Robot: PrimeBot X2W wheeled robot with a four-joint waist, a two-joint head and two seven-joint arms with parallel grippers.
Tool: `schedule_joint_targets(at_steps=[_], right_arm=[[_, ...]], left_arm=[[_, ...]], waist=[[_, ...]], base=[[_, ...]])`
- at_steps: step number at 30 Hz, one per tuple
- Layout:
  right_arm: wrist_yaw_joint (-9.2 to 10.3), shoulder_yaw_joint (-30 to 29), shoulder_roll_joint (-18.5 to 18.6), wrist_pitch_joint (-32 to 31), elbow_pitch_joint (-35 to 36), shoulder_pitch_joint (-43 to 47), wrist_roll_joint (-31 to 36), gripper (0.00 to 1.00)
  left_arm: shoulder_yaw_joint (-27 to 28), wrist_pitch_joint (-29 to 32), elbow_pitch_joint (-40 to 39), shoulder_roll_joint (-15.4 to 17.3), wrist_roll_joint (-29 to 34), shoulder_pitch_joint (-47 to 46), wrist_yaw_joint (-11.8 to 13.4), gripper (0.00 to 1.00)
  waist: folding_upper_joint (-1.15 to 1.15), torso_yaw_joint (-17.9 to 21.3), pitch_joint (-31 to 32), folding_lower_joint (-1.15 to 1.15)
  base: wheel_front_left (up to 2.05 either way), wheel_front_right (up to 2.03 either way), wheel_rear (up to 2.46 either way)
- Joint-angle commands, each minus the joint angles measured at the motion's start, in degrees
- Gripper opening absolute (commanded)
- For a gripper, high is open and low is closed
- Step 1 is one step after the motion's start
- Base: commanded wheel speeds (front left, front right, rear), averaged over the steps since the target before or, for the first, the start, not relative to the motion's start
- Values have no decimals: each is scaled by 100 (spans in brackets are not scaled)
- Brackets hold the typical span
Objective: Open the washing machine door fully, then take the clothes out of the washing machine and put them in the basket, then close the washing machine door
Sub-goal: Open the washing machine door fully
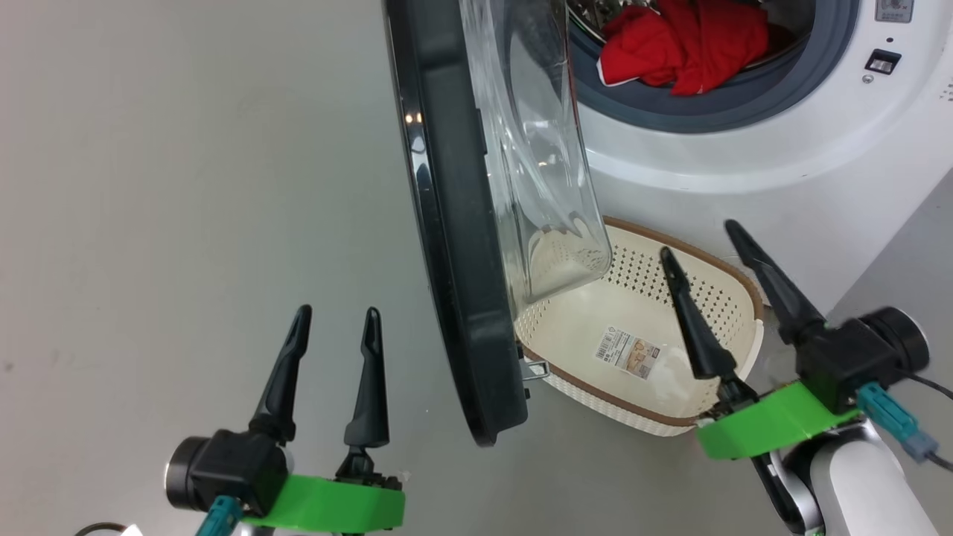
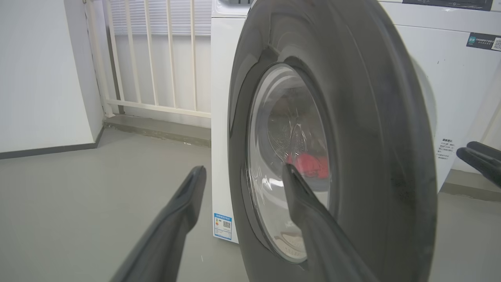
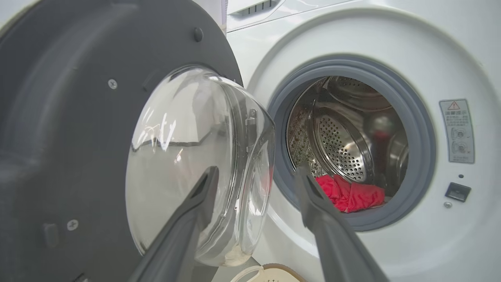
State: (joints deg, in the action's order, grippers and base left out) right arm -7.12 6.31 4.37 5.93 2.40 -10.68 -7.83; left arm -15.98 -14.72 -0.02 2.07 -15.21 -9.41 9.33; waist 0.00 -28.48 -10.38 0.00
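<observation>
Left gripper (image 1: 338, 313): lower left of the head view. Its two dark fingers are spread wide with nothing between them. It hangs over bare grey floor (image 1: 186, 186), near the outer face of the door but apart from it.

Right gripper (image 1: 698, 238): lower right of the head view. Fingers likewise spread wide and holding nothing. It is poised above the right half of the basket, tips pointing toward the machine front.

Washing machine door (image 1: 447, 260): round and black-rimmed. It stands partway open, seen edge-on from the head, between the two grippers. Its clear glass bowl (image 1: 536, 186) bulges to the right, over the basket's left end.

Basket (image 1: 640, 268): cream plastic with perforated walls and a brown rim. It sits on the floor just in front of the machine, its left end under the open door. One label sticker (image 1: 628, 353) lies on its bottom.

Washing machine (image 1: 744, 164): white front-loader behind the basket. A grey rubber ring (image 1: 715, 112) frames the mouth, with a perforated steel drum (image 3: 340, 149) inside. A warning sticker (image 3: 456, 131) and a latch socket (image 1: 882, 62) sit right of the mouth. A blue label (image 2: 223, 226) is low on the front.

Clothes (image 1: 692, 45): bright red fabric with a white edge. They are bunched at the bottom front of the drum, partly on the rubber ring, and touch neither gripper.

White railing (image 2: 156, 58): beyond the machine's left side, against the wall.
</observation>
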Motion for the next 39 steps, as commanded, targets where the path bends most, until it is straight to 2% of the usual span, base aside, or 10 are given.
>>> schedule_joint_targets(at_steps=[1,4,7,20,21,22,23,33,39], right_arm=[[-36,30,-86,140,112,50,98,100],[-36,-158,-136,345,39,212,229,100],[-36,-233,-146,496,-44,409,47,100],[-36,-85,-148,595,-63,637,-181,100],[-36,-90,-148,596,-62,640,-190,100],[-36,-96,-148,597,-62,645,-198,100],[-36,-102,-148,599,-60,651,-208,100],[-36,-109,-148,530,-51,640,-245,100],[-36,-146,-149,525,-61,621,-268,100]], left_arm=[[201,-28,-177,81,43,-26,65,100],[205,-28,-173,81,62,-14,68,100],[210,-28,-179,81,64,14,83,100],[163,-28,-81,81,19,61,87,100],[159,-28,-74,81,27,62,87,89],[158,-28,-79,81,42,58,90,28],[161,-28,-111,81,63,48,84,0],[264,-28,-857,81,-65,-106,49,0],[78,-28,-1514,81,73,-297,29,0]], waist=[[0,0,6,0],[0,2,24,0],[0,7,64,0],[0,58,139,0],[0,54,143,0],[0,50,147,0],[0,46,152,0],[0,60,117,0],[0,96,101,0]], base=[[0,0,0],[0,0,0],[0,0,0],[0,0,0],[0,0,0],[0,0,0],[0,0,0],[0,0,0],[0,0,0]])
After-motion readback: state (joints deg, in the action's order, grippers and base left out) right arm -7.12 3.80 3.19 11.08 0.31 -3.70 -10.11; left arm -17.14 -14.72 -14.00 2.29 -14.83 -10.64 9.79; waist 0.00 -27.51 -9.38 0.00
